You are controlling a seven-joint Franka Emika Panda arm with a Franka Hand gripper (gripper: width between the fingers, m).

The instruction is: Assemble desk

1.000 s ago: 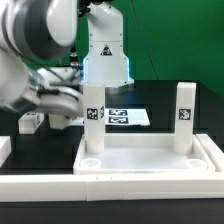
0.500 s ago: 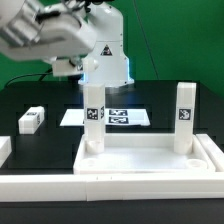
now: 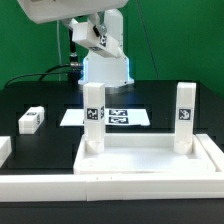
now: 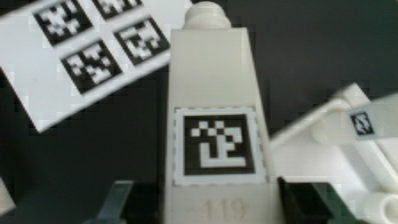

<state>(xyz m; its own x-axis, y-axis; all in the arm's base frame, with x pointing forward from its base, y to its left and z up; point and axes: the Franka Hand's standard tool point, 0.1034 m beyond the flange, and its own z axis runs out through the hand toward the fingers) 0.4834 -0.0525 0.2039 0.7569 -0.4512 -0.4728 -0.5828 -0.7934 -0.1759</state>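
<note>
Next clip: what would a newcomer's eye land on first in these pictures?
A tagged leg fills the wrist view, clamped in the gripper, which hangs high above the table. In the exterior view, two legs stand upright at the far corners of the desk top. A loose leg lies on the table at that view's left.

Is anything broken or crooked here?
Nothing looks broken or spilled. Two standing legs are straight in the desk top's far corners. One loose leg lies flat on the table at the exterior view's left, simply not fitted yet. The gripper holds a fourth leg.
</note>
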